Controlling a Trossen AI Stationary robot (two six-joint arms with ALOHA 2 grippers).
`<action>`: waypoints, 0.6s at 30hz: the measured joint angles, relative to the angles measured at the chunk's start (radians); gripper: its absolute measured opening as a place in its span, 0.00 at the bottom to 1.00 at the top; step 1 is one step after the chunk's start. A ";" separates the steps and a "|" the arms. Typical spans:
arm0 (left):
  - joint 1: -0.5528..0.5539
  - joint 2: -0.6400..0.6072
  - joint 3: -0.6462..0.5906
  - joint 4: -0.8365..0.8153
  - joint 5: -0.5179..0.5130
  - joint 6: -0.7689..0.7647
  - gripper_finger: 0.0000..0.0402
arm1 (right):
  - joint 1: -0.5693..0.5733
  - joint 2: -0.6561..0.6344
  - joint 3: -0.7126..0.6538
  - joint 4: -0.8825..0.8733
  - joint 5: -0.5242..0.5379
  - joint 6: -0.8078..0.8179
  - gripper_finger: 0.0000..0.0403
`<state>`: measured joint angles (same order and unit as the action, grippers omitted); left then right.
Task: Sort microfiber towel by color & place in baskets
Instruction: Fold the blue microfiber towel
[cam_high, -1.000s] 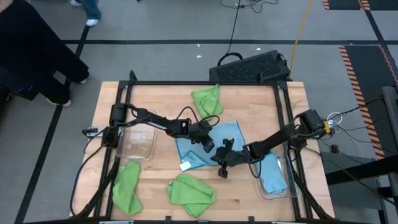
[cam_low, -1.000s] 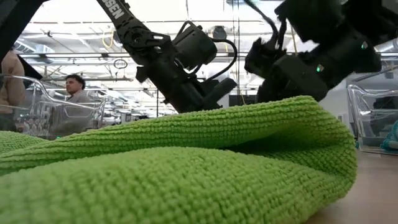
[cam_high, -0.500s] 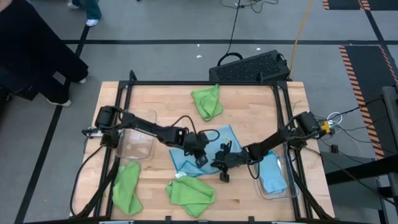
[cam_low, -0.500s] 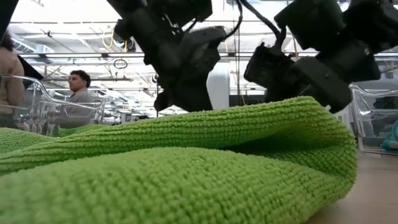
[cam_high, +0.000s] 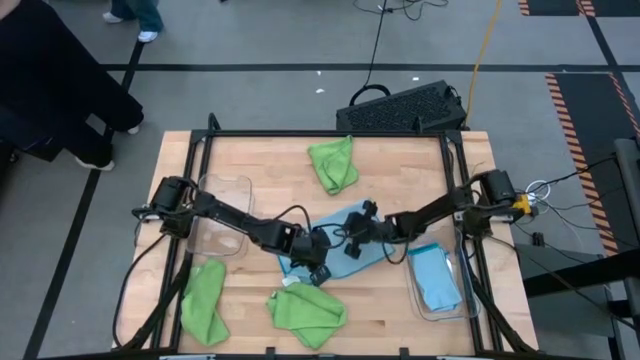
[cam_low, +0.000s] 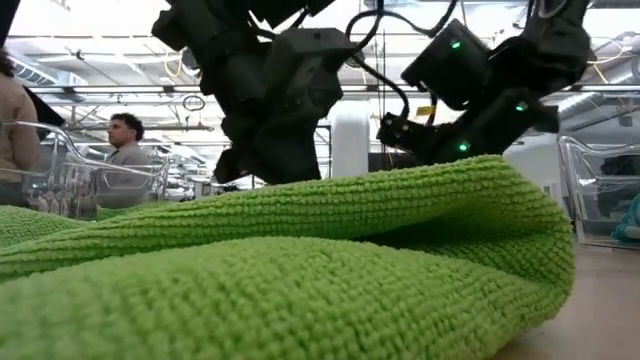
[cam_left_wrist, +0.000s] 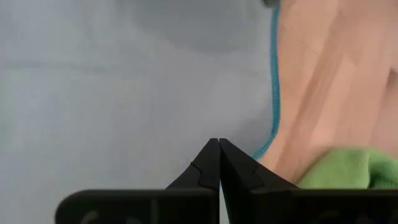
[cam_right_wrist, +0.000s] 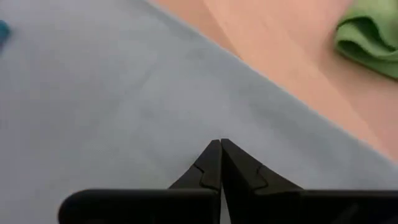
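The wooden table (cam_high: 400, 165) fills the middle of the high view, with a black frame around its edges. Behind its far edge a black perforated crate (cam_high: 405, 108) stands on the floor. At the far left, a person in dark clothes (cam_high: 50, 80) stands beside the table.

Two clear baskets stand on the table. The left basket (cam_high: 222, 228) is at the left side and holds no towel. The right basket (cam_high: 436, 287) is at the near right, and one light blue towel (cam_high: 437, 283) lies folded inside it.

In the middle of the table lies a second light blue towel (cam_high: 345, 235), spread but partly bunched. Both arms reach to it. The left gripper (cam_high: 318, 257) is at the near left part of this towel, and its fingers are pressed together over the cloth; I cannot tell if they pinch it. The right gripper (cam_high: 356, 236) is just beside it, over the towel's middle, and its fingers are also pressed together.

Three lime green towels lie on the bare wood: one at the far middle (cam_high: 334, 163), one at the near middle (cam_high: 307, 310), and one at the near left corner (cam_high: 204, 300).
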<state>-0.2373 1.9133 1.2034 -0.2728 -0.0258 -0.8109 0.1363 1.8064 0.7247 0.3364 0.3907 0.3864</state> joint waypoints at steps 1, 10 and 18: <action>0.005 -0.008 0.000 -0.002 0.003 -0.032 0.02 | -0.016 0.004 0.001 -0.018 -0.016 0.017 0.00; 0.037 -0.130 0.001 0.138 -0.038 0.065 0.01 | -0.169 -0.018 0.002 -0.264 -0.021 0.129 0.00; 0.127 -0.057 0.001 0.163 -0.257 0.125 0.05 | -0.265 -0.035 0.001 -0.221 -0.115 0.115 0.00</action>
<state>-0.1100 1.8559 1.2041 -0.1101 -0.2831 -0.6860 -0.1283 1.7714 0.7254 0.1156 0.2755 0.5009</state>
